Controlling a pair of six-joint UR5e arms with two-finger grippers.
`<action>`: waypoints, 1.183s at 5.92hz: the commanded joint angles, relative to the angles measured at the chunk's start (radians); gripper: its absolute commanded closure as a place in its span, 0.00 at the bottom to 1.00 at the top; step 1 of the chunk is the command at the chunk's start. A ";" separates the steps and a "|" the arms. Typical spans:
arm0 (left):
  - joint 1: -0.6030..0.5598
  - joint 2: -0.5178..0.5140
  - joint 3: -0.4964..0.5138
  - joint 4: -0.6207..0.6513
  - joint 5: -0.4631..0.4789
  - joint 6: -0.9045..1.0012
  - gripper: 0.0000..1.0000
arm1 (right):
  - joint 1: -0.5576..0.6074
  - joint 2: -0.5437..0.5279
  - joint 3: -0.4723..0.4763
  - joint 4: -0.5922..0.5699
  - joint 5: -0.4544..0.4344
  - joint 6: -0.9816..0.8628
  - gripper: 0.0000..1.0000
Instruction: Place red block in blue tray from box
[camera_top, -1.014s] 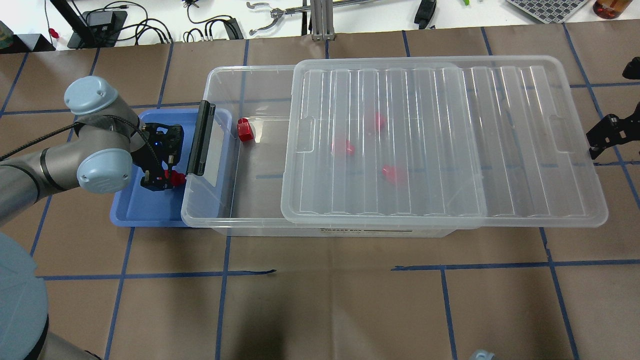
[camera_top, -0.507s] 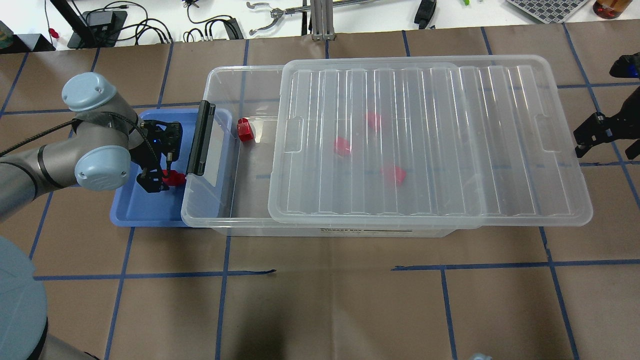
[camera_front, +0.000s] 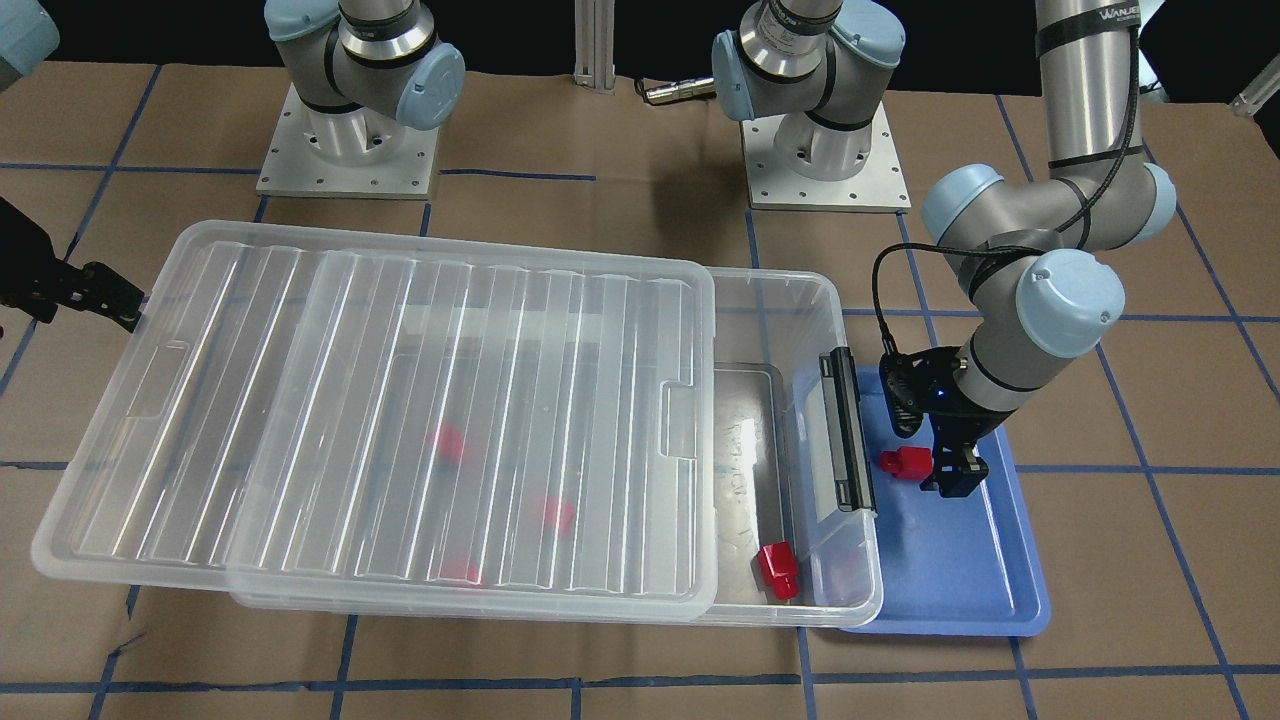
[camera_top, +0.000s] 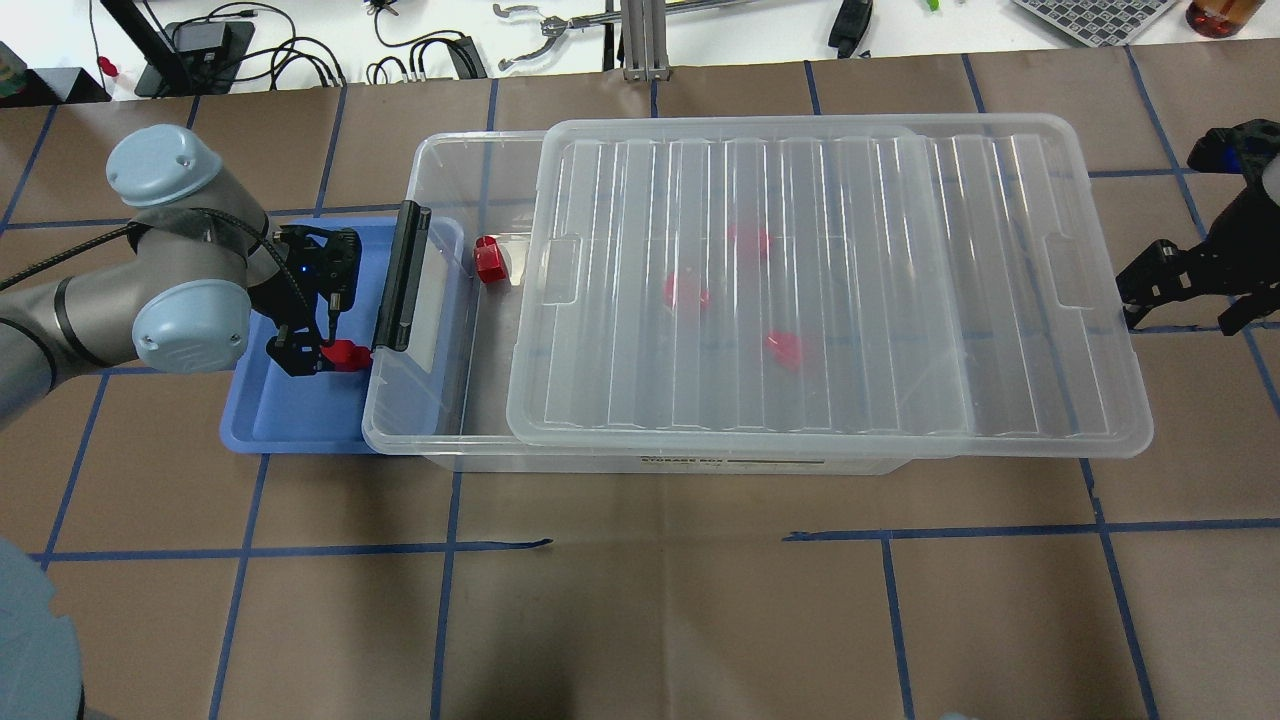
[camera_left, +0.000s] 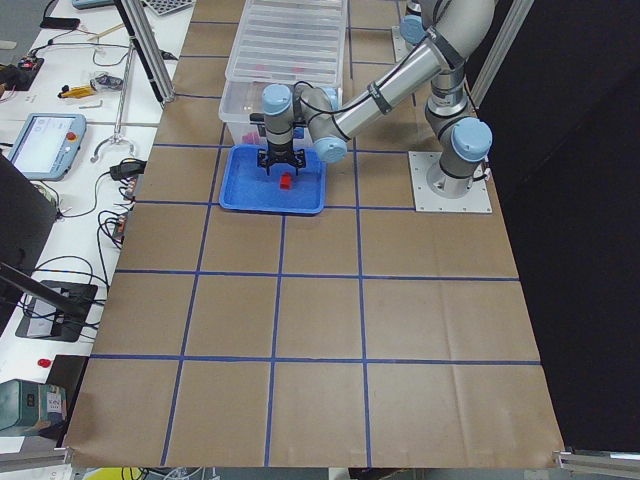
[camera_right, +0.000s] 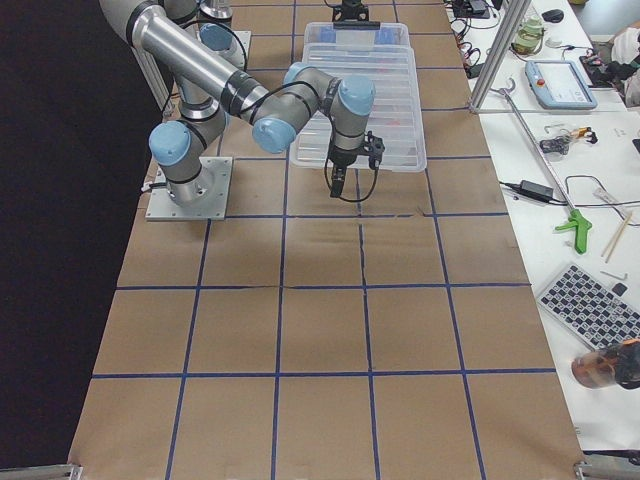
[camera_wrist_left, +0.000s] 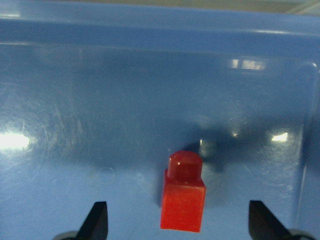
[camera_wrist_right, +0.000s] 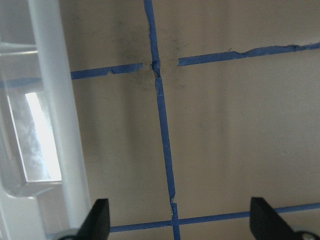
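Spread left tool (camera_wrist_left: 180, 225) straddles the red block (camera_wrist_left: 183, 199), lying free in the blue tray (camera_top: 290, 425) at the clear box's left end: seemingly delivered. Right tool (camera_wrist_right: 180, 225) spread.

Table top (camera_top: 640, 620): covered in brown paper, marked into squares by blue tape (camera_top: 445, 545). The tape is broken at one crossing (camera_wrist_right: 155, 67), and the paper is creased in places. A white bench (camera_top: 300, 30) runs along one long side of the table. It carries black cables (camera_top: 410, 60), a keyboard (camera_right: 590, 292) and a grey-framed handheld screen (camera_left: 45, 140). An aluminium post (camera_top: 640, 40) stands at the bench edge. Opposite long side: black backdrop (camera_left: 590, 200), no detail discernible. Lighting is bright and even, with soft shadows.
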 joint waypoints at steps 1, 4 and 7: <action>-0.008 0.085 0.079 -0.212 0.000 -0.035 0.02 | 0.053 -0.013 0.002 0.000 -0.001 0.032 0.00; -0.012 0.225 0.223 -0.526 0.004 -0.063 0.02 | 0.057 -0.019 0.014 0.001 0.001 0.035 0.00; -0.012 0.297 0.300 -0.717 0.006 -0.054 0.02 | 0.105 -0.027 0.025 0.001 0.001 0.050 0.00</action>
